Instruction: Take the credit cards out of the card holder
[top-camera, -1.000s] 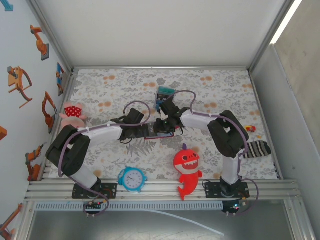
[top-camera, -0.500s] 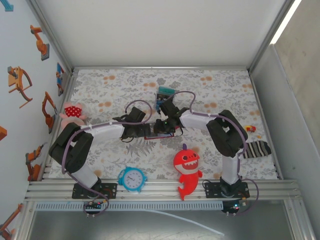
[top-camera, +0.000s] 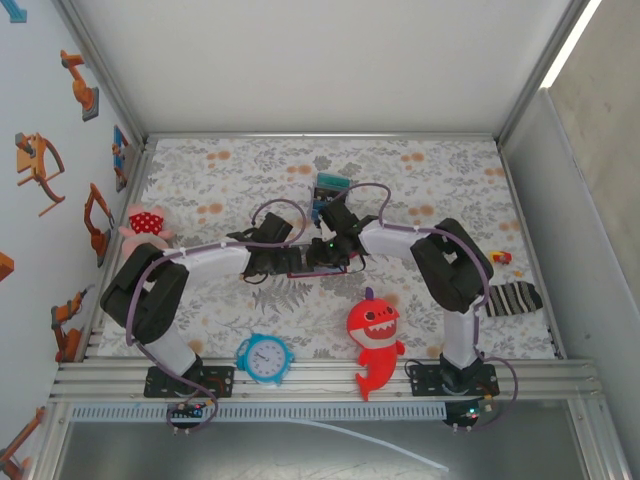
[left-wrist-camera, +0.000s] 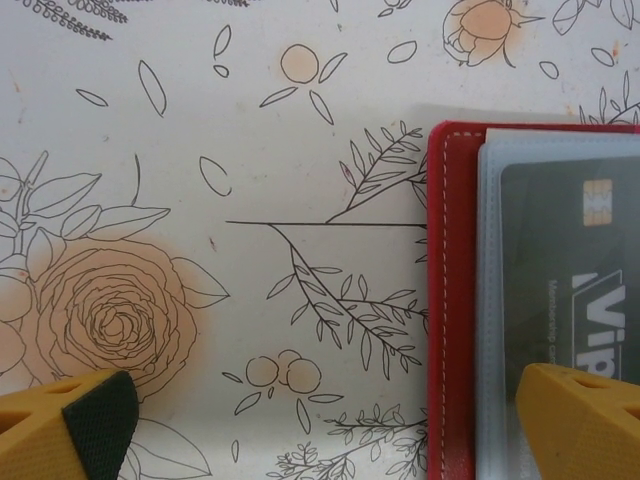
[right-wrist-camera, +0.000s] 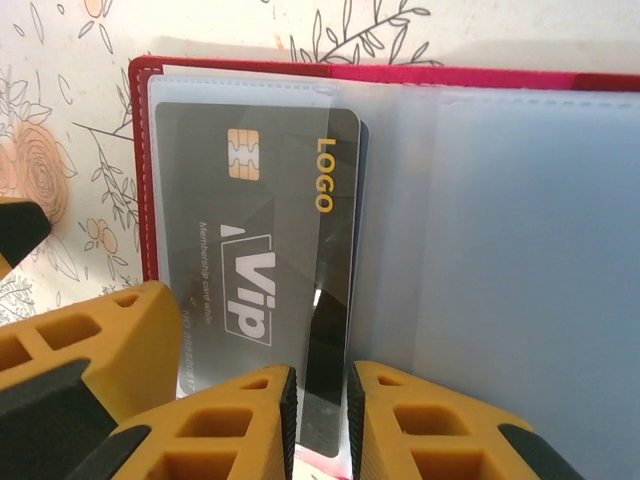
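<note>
Extraction of one card is the step in hand. The wallet (right-wrist-camera: 141, 180) lies open and flat on the flowered bench (left-wrist-camera: 200, 150), at the middle of it where the two arms meet, its clear sleeves facing up. A grey card (right-wrist-camera: 255, 200) with a chip and yellow print sits in the left sleeve.

The right gripper (right-wrist-camera: 320, 410) has its jaws almost together on the near edge of that card. A darker strip runs beside the grip. Whether it is a second card tucked behind or only a shadow on the plastic, I cannot tell.

The left gripper (left-wrist-camera: 320, 425) stands wide apart and holds nothing. One finger is over the bare bench and the other is over the wallet's left page, near the red border. It looks placed to pin the wallet down, though contact is not clear from the pictures.

A small box-like thing with a teal end (top-camera: 330, 183) lies on the bench beyond the arms, apart from the wallet.

The next move calls for a straight pull along the sleeve's opening, low and level, so the card slides out without bending. The wallet is light and will likely drag along unless the left finger presses it to the bench first. The grip is on a thin edge and could slip if the pull is fast.
</note>
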